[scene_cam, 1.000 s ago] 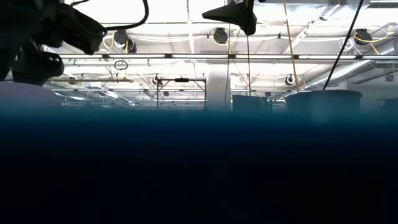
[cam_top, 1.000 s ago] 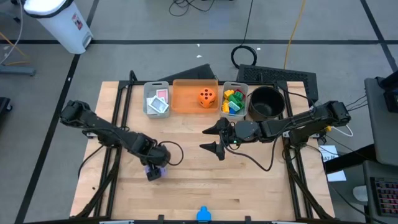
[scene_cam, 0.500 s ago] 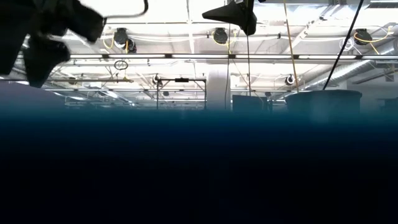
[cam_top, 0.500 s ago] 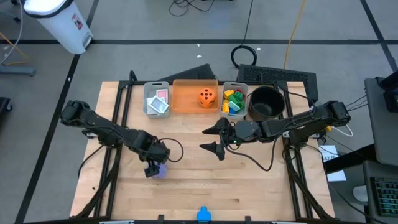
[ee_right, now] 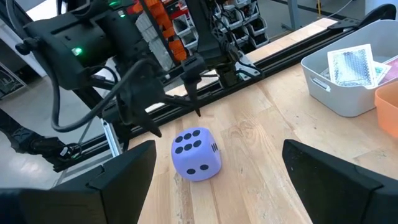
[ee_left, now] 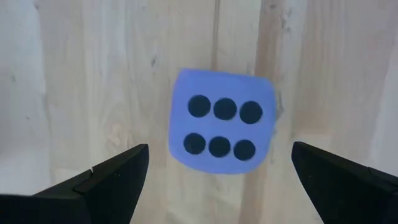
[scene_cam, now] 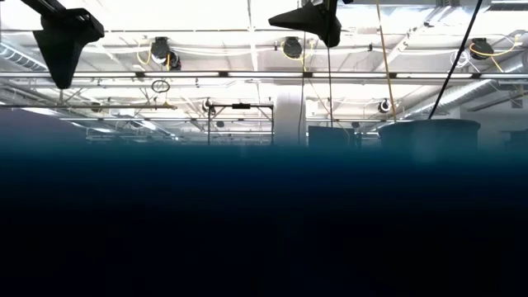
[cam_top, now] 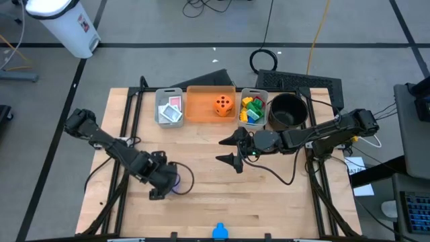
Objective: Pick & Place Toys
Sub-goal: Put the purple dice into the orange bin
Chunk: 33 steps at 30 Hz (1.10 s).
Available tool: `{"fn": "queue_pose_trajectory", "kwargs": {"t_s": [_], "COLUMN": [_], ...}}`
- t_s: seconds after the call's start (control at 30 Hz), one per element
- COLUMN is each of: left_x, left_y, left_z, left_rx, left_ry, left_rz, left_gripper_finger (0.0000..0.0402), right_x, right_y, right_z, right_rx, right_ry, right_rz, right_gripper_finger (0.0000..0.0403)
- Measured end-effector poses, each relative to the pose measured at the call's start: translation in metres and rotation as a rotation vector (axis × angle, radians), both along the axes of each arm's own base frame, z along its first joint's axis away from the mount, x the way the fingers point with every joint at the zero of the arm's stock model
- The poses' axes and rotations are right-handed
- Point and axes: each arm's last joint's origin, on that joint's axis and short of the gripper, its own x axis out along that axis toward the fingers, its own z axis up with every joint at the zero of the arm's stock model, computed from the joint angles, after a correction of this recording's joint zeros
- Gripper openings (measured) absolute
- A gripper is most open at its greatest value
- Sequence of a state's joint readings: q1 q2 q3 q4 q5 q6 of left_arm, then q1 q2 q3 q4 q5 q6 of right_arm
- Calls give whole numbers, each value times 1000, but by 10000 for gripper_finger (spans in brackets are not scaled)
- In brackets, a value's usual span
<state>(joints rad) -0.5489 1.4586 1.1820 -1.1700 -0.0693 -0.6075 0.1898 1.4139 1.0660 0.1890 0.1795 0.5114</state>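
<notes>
A purple foam die (ee_left: 222, 122) rests on the wooden table (cam_top: 269, 195) left of centre, its six-pip face up; it also shows in the high view (cam_top: 175, 183) and the right wrist view (ee_right: 196, 154). My left gripper (ee_left: 217, 186) is open and hovers above the die, a finger on either side, touching nothing; it also shows in the high view (cam_top: 163, 186). My right gripper (cam_top: 226, 151) is open and empty above the table's middle. An orange die (cam_top: 223, 104) lies in the orange bin (cam_top: 201, 111). Bricks (cam_top: 251, 109) and cards (cam_top: 170, 109) lie in grey bins.
The grey card bin (cam_top: 158, 115), the orange bin, the grey brick bin (cam_top: 262, 94) and a black round bowl (cam_top: 287, 111) stand in a row along the far edge. Bare wood lies near and right of the purple die.
My left gripper has gone up. The purple die stays on the table where it was. My right arm has kept still.
</notes>
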Motion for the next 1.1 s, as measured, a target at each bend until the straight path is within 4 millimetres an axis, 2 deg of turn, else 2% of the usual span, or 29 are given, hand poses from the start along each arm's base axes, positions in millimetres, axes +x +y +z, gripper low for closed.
{"fn": "queue_pose_trajectory", "kwargs": {"t_s": [0.57,1.1], "left_x": [0,16], "left_y": [-2,-11], "left_z": [-2,-36], "left_rx": [50,94], "left_ry": [-23,98], "left_rz": [-5,-14], "left_gripper_finger": [400,400], "right_x": [0,0], "right_y": [0,0], "right_z": [0,-1], "right_rx": [-12,-13], "right_ry": [0,6], "right_rz": [0,0], "right_gripper_finger": [341,341]}}
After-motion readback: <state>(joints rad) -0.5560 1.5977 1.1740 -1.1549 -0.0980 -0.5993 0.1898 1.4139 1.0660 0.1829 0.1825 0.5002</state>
